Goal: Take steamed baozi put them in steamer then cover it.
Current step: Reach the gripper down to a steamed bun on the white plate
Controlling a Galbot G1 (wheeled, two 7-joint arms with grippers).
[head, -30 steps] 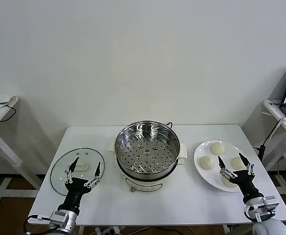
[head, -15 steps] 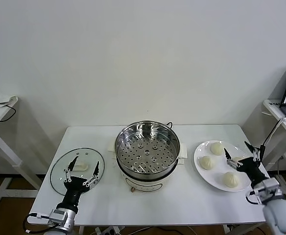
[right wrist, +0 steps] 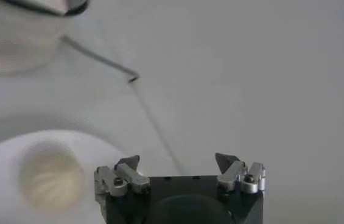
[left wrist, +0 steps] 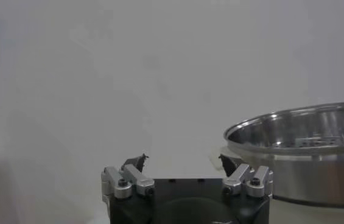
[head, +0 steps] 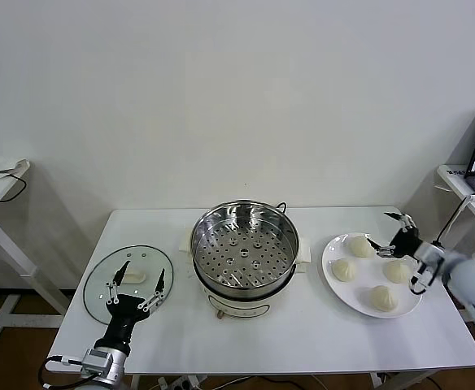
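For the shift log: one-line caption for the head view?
Right pincer open above the plate's four baozi; steamer empty, cover beside it.

The head camera looked forward and down over the whole white table (head: 302, 325). Both wrist cameras sat low and close; the left one shared the steamer (left wrist: 305, 149).

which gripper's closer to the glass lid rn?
Left. The left gripper, open, sits over the near edge of the glass lid. The right gripper, open, is across the table beyond the steamer, above the plate of baozi.
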